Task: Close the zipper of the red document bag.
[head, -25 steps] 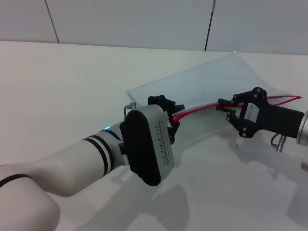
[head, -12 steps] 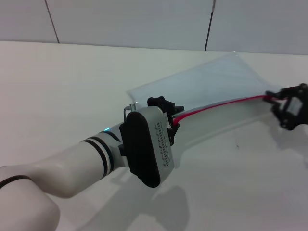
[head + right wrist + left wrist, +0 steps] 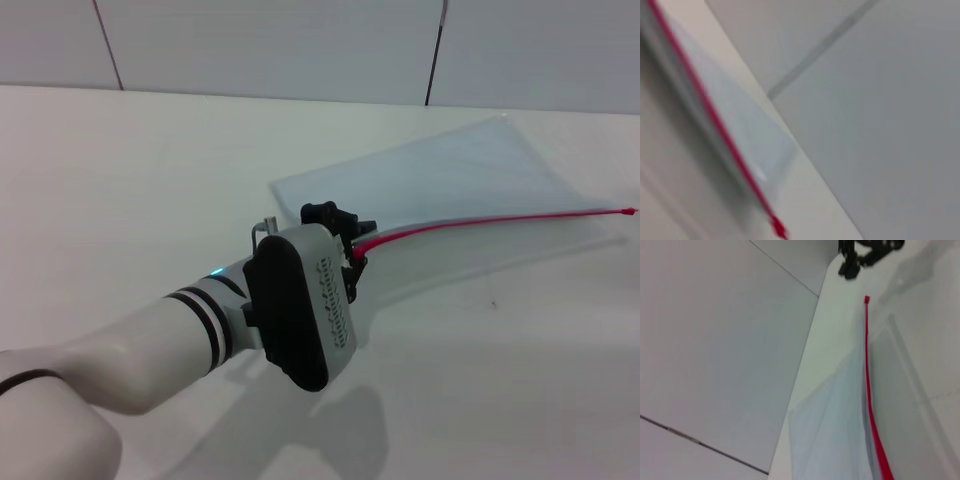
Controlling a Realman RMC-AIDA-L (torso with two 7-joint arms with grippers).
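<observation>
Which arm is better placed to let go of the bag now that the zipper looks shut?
Left. Its end effector sits at the near end of the zipper on the bag; the right end effector is off the bag, past the far end.

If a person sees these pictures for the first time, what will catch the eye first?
The bright red zipper, a thin line along the near long edge of the pale blue document bag on the white table. Next, the left gripper at the zipper's left end, its big white arm filling the foreground.
</observation>
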